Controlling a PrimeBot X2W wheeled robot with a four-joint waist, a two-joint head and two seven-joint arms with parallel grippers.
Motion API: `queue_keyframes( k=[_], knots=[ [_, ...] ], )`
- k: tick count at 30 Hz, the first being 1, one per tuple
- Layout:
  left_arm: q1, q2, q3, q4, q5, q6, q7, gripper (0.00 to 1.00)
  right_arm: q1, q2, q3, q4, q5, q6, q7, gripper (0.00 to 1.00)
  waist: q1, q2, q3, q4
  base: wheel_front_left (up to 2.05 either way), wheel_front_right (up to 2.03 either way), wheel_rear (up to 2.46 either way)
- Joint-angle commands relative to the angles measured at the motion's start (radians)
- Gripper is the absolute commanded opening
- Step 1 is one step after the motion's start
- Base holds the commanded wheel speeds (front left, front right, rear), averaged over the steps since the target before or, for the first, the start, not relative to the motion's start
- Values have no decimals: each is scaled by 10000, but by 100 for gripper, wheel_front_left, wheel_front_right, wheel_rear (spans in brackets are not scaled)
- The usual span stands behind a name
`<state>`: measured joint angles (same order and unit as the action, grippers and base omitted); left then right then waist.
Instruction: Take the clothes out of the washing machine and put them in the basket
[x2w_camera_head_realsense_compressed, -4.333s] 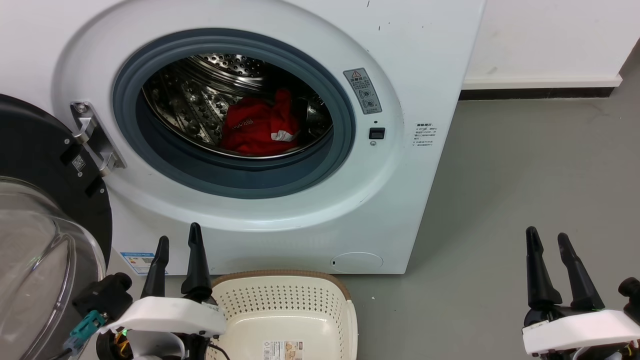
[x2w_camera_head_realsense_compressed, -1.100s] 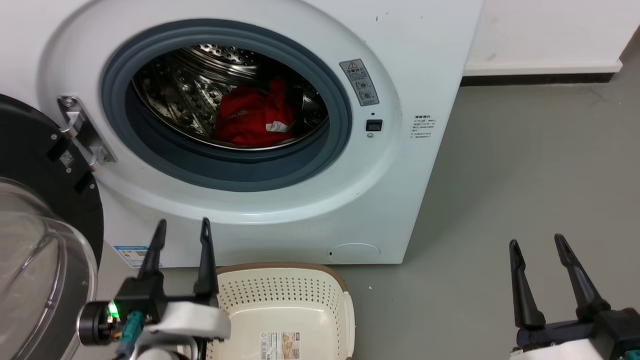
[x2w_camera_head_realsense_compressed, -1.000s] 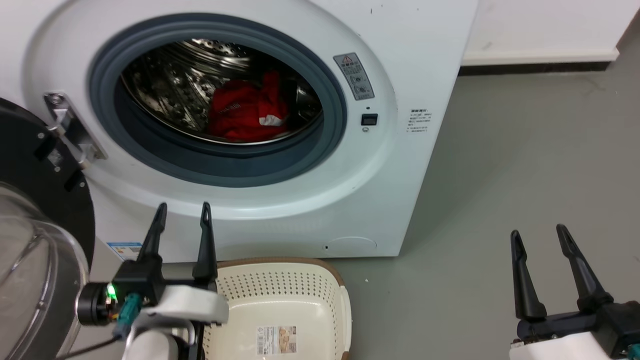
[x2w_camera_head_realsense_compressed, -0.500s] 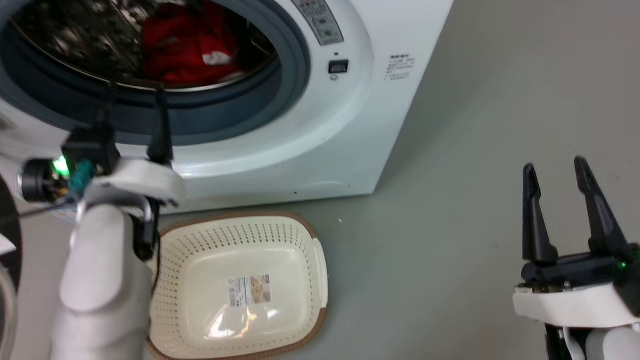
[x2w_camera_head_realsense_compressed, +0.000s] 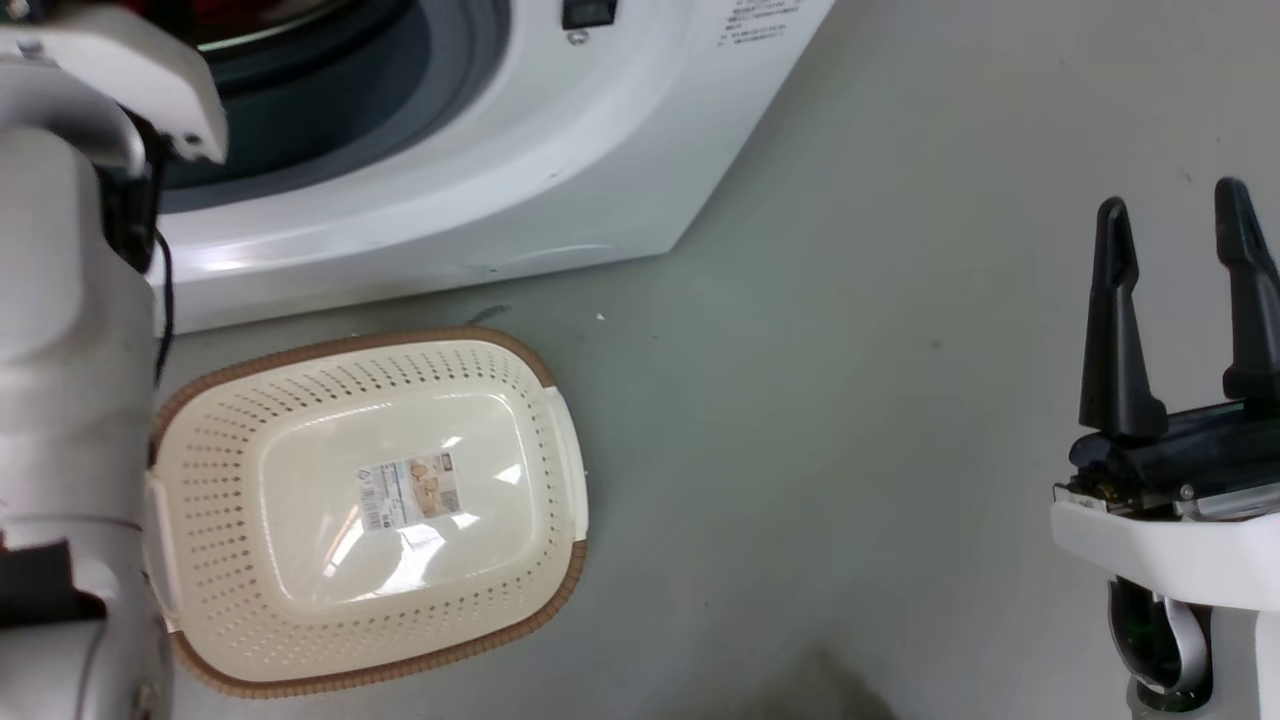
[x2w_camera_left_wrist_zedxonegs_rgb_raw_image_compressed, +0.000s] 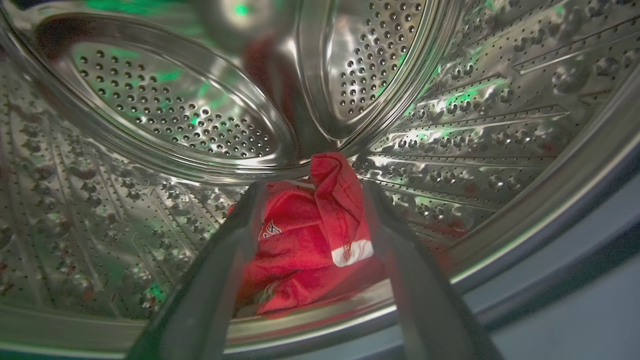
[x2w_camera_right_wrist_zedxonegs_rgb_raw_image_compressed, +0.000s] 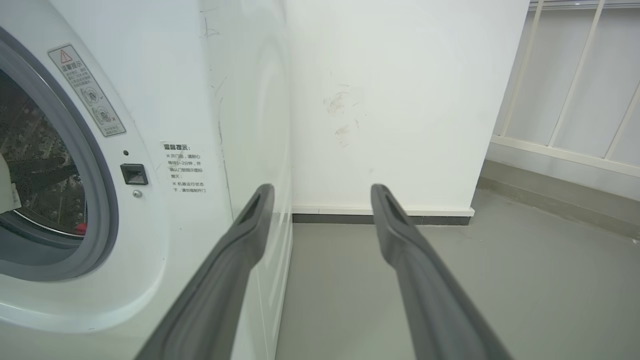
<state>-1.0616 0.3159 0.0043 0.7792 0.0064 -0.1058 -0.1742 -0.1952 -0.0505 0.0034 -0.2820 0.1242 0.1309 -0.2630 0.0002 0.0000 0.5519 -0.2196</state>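
Observation:
The washing machine (x2w_camera_head_realsense_compressed: 450, 180) fills the top left of the head view, its porthole open. Red clothes (x2w_camera_left_wrist_zedxonegs_rgb_raw_image_compressed: 305, 250) with a white patch lie on the bottom of its steel drum (x2w_camera_left_wrist_zedxonegs_rgb_raw_image_compressed: 450, 125). My left gripper (x2w_camera_left_wrist_zedxonegs_rgb_raw_image_compressed: 312, 187) is open inside the drum, its fingers framing the clothes from in front; contact cannot be told. The pale left forearm (x2w_camera_head_realsense_compressed: 70, 330) reaches up into the porthole. The cream basket (x2w_camera_head_realsense_compressed: 330, 348) sits empty on the floor in front of the machine. My right gripper (x2w_camera_head_realsense_compressed: 1172, 200) is open and empty over the floor to the right, level with the machine's front (x2w_camera_right_wrist_zedxonegs_rgb_raw_image_compressed: 150, 75).
Grey floor (x2w_camera_head_realsense_compressed: 850, 400) stretches to the right of the machine and basket. In the right wrist view a white wall (x2w_camera_right_wrist_zedxonegs_rgb_raw_image_compressed: 400, 100) with a dark baseboard stands behind the machine, and a white railing (x2w_camera_right_wrist_zedxonegs_rgb_raw_image_compressed: 575, 100) at far right. The grey rubber ring (x2w_camera_right_wrist_zedxonegs_rgb_raw_image_compressed: 102, 200) rims the porthole.
The head camera has tilted down, so the basket now sits mid-left. My left arm has gone forward from beside the basket into the porthole. The right gripper stays open.

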Motion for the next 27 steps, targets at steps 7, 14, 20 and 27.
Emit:
queue_keyframes(
  k=[7, 14, 20, 27],
  knots=[
    [-2647, 806, -466, 1508, 6, -180, 2357, 100, -608, 5, 164, -656, 412, -3, -27, 100, -2, 0, 1337, -797, 0, 0, 0],
    [-4247, 1297, -950, 2172, 12, -216, 4340, 100, -836, 5, 333, -1092, 718, -3, -27, 100, -2, 0, 2098, -1222, 0, 0, 0],
    [-5302, 1493, -1253, 2662, -164, -226, 5852, 100, -1010, 5, 432, -1447, 957, -3, -27, 100, -2, 0, 2572, -1518, 0, 0, 0],
    [-6340, 1797, -1367, 3080, -337, -230, 7551, 100, -1137, 5, 604, -1840, 1083, -3, -27, 100, -2, 0, 2946, -1858, 0, 0, 0]
  ],
)
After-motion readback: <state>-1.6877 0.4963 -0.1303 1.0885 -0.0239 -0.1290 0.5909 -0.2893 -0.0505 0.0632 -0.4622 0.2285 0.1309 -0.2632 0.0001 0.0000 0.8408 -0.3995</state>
